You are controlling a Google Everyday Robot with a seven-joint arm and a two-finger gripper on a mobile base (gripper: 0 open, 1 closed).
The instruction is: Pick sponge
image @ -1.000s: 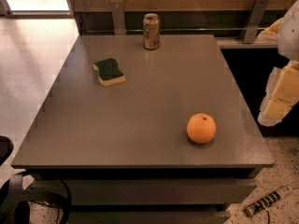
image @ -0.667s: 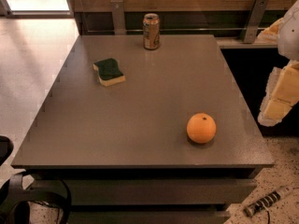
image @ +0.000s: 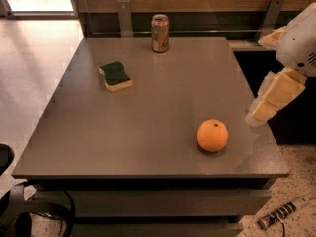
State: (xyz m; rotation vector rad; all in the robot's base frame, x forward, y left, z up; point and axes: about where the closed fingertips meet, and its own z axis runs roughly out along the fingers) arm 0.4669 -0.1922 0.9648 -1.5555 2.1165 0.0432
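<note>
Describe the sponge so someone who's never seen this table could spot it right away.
On the big grey table, look at the far left part, left of the can at the back edge: there lies the sponge. It is flat, dark green over pale yellow, unlike the round orange at the front right, near which the gripper hangs beside the table's right edge.
</note>
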